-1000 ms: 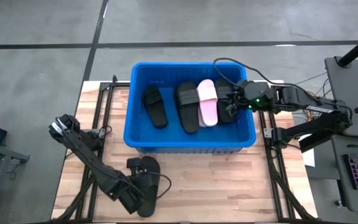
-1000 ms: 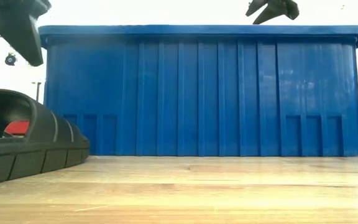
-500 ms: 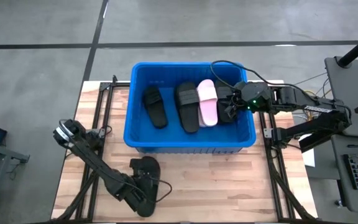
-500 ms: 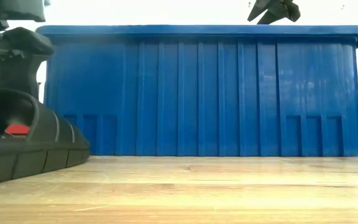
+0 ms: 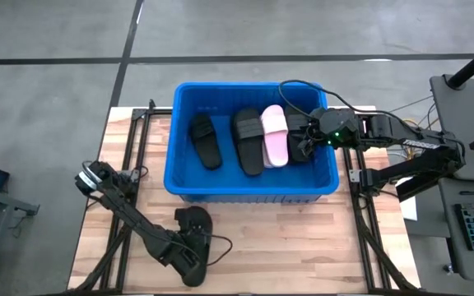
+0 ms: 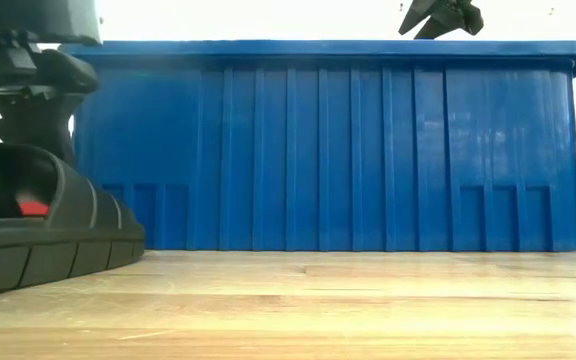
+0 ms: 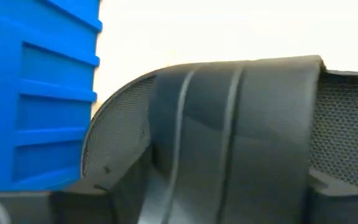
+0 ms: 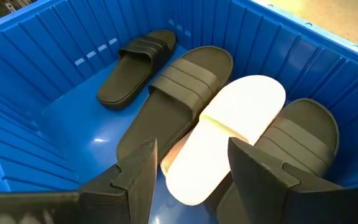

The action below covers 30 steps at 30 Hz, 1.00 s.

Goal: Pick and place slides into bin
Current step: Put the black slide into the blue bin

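A black slide (image 5: 192, 227) lies sole-down on the wooden table in front of the blue bin (image 5: 253, 191). My left gripper (image 5: 186, 256) is low over the slide's strap. The slide's broad strap (image 7: 229, 137) fills the left wrist view, and the low view shows the slide (image 6: 38, 230) under the gripper (image 6: 33, 85). My right gripper (image 8: 191, 180) is open and empty above the bin's right part (image 5: 303, 136). Three black slides (image 8: 138, 65) (image 8: 179, 102) (image 8: 294, 149) and two pale pink slides, one on top of the other, lie on the bin's floor.
The bin's tall ribbed front wall (image 6: 328, 150) stands just behind the slide on the table. Dark rails run along the table's left (image 5: 134, 164) and right (image 5: 360, 197) sides. Bare wood (image 5: 303, 247) lies in front of the bin. A cable (image 5: 303, 85) loops over the bin's far right corner.
My left gripper has come down from high above toward the black slide on the table. The slide has stayed where it was.
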{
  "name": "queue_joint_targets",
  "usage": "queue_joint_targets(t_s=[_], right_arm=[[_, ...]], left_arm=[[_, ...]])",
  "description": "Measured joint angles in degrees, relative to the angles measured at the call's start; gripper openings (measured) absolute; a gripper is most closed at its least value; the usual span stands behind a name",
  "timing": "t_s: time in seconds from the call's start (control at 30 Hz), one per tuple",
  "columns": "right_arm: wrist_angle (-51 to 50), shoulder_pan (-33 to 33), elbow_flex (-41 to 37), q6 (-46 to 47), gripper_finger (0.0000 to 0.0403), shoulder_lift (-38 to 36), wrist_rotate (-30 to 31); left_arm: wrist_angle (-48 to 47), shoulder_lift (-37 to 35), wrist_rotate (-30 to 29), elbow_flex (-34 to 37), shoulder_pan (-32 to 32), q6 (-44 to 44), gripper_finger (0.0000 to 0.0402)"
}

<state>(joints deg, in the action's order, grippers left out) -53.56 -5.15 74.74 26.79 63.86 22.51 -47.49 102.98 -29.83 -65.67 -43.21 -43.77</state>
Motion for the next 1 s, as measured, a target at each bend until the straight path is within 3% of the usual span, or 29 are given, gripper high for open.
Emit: queue_joint_targets(t_s=[0.23,0.4,0.67,0.93,1.0], right_arm=[[-0.03,0.0,0.0,0.0,0.0187,0.0,-0.01],[-0.27,0.0,0.0,0.0,0.0187,0.0,-0.01],[-0.28,0.0,0.0,-1.29,0.0187,0.0,-0.01],[-0.28,0.0,0.0,-1.84,0.0187,0.0,0.01],[-0.31,0.0,0.0,-1.99,0.0187,0.0,0.01]], left_arm=[[-0.1,0.07,1.0,0.04,1.71,1.03,0.0114],[-1.28,-0.57,6.39,-1.59,3.03,4.22,0.0013],[-3.49,-6.64,22.12,-11.54,5.93,24.17,0.0004],[-3.99,-15.23,19.99,-23.91,15.84,38.37,0.0003],[-3.52,-17.35,15.9,-27.56,19.16,38.68,0.0002]])
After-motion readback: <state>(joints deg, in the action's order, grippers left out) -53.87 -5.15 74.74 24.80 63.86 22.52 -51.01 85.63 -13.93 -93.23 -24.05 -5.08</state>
